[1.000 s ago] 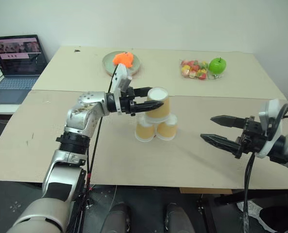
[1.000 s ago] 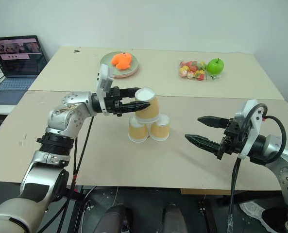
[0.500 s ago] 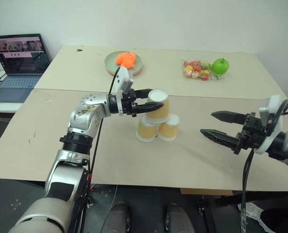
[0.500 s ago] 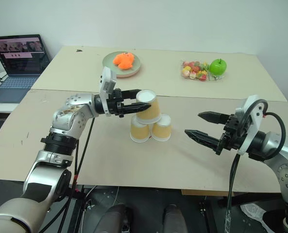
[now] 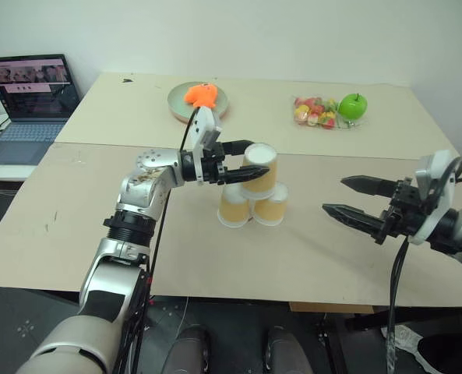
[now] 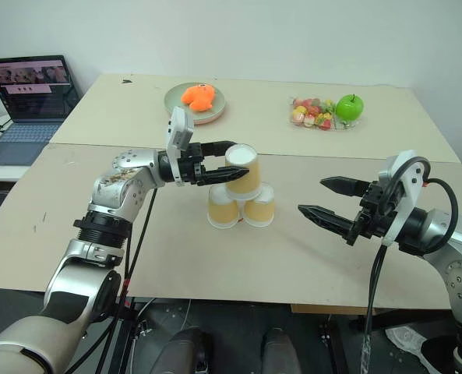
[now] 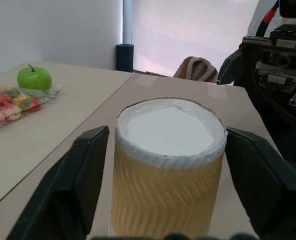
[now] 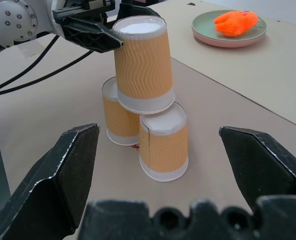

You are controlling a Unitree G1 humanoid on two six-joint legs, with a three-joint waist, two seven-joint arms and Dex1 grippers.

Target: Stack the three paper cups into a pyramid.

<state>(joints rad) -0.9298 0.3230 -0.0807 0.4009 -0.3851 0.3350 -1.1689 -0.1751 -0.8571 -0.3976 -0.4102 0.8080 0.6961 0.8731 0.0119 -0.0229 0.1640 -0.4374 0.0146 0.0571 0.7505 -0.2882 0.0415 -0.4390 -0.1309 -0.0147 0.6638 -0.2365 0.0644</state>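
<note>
Gaps flank top cup [image 7: 167,165] — left pincer [image 7: 170,200] open.

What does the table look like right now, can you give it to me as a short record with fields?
Cups: top cup upside down on two bottom cups, a pyramid
Left end effector: open, fingers either side of the top cup, gaps visible
Right end effector: open, apart from the cups
Plate: orange toy on it
Apple: beside a bag of sweets
Laptop: open, far left

Left gripper [image 5: 245,161] and right gripper [image 5: 352,197] both spread wide.
</note>
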